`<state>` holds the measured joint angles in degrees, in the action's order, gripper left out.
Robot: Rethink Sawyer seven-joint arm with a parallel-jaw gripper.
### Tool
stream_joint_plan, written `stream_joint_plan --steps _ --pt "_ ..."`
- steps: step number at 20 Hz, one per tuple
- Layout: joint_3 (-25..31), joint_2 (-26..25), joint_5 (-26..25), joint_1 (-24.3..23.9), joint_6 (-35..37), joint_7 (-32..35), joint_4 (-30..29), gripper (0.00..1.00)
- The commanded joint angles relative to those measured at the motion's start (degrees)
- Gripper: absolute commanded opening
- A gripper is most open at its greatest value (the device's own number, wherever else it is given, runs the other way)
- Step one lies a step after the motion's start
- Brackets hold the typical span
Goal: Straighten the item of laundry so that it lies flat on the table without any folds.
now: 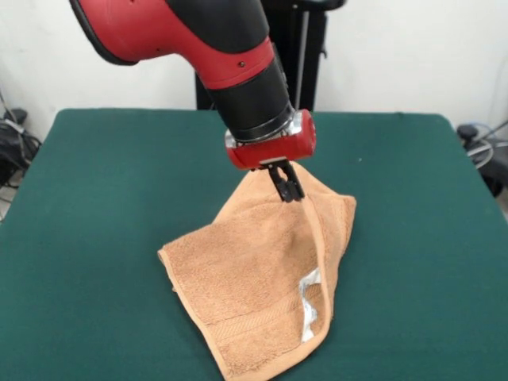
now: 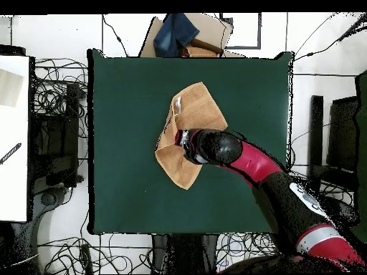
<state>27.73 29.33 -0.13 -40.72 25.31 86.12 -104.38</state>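
Observation:
The light orange-tan towel (image 1: 238, 294) lies near the middle of the dark green table (image 1: 95, 198). My gripper (image 1: 287, 187) comes down from the red arm and is shut on a fold of the towel near its far edge. It holds that part up in a peak. From the peak a ridge runs down towards the near right edge, where the white label (image 1: 308, 308) shows on a turned-over flap. In the overhead view the towel (image 2: 195, 109) is a crumpled diamond on the table (image 2: 122, 143). There the arm's wrist (image 2: 215, 145) covers the towel's middle and hides the fingertips.
The robot's black pedestal (image 1: 305, 48) stands at the table's far side. In the overhead view a cardboard box with a blue cloth (image 2: 183, 32) sits beyond the table's top edge. Cables lie on the floor around the table (image 2: 57, 93).

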Motion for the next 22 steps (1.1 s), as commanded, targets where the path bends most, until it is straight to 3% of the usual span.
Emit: stream_joint_plan --steps 1,22 --pt "1.8 -1.7 -2.5 -0.2 0.5 1.6 2.1 0.00" --pt "2.5 -1.5 -2.7 -2.3 4.6 -0.4 2.9 0.00"
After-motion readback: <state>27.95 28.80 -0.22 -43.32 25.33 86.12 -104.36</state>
